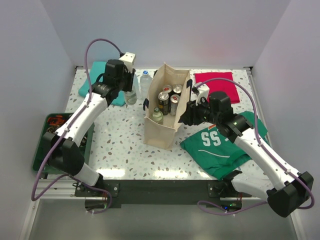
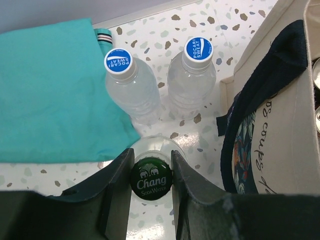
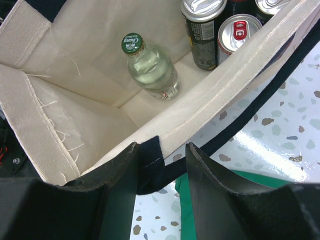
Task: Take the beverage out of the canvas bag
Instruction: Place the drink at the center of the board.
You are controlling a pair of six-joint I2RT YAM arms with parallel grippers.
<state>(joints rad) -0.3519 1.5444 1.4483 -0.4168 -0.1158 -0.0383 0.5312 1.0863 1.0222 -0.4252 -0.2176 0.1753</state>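
Observation:
The canvas bag [image 1: 162, 127] stands upright mid-table with cans [image 1: 164, 100] and a green-capped glass bottle [image 1: 157, 115] inside. My left gripper [image 2: 152, 170] is left of the bag, shut on the neck of a Chang soda water bottle [image 2: 151, 179] that it holds above the table. My right gripper [image 3: 161, 165] is open and straddles the bag's near-right rim [image 3: 215, 95]. The navy strap [image 3: 149, 160] lies against its left finger. The bottle in the bag [image 3: 150, 70] and the cans [image 3: 202, 30] also show in the right wrist view.
Two Pocari Sweat bottles [image 2: 131, 85] [image 2: 192, 75] stand just beyond the Chang bottle, next to a teal cloth [image 2: 50, 90]. A green shirt [image 1: 220, 145] and a red cloth [image 1: 216, 85] lie right of the bag. A green bin [image 1: 52, 135] sits at the left edge.

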